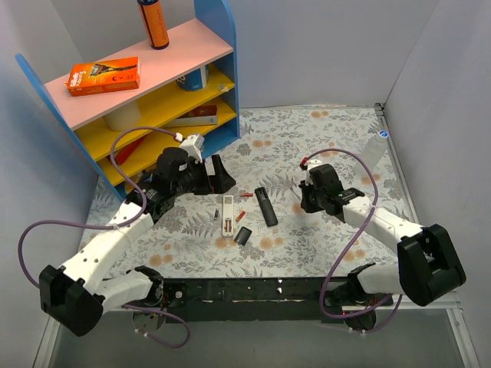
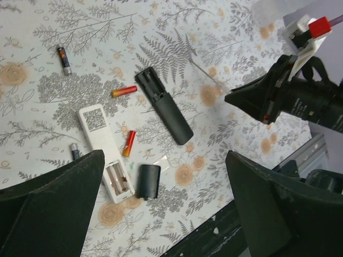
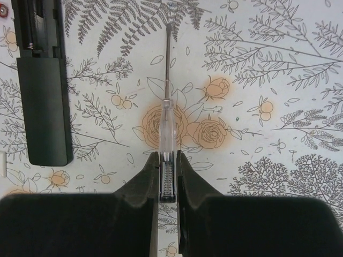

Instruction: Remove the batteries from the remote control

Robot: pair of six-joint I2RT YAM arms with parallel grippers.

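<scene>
Gripping a clear screwdriver (image 3: 166,123), the right hand (image 3: 168,160) is hovering right of the white remote (image 2: 102,144); the left hand (image 2: 163,155) is hanging spread open near it, batteries (image 2: 124,91) lying loose beside it.

Clear screwdriver (image 3: 165,123) in the right tool (image 3: 166,157), black remote (image 3: 43,107) nearby.

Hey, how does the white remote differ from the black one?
The white rectangular plastic remote is broader; the black slim plastic remote is narrower. The white one carries a grey speckled label; the black one's back is plain. The white one's open battery bay is at the end toward the arm bases, the black one's at the far end. Both lie flat, backs up.
</scene>
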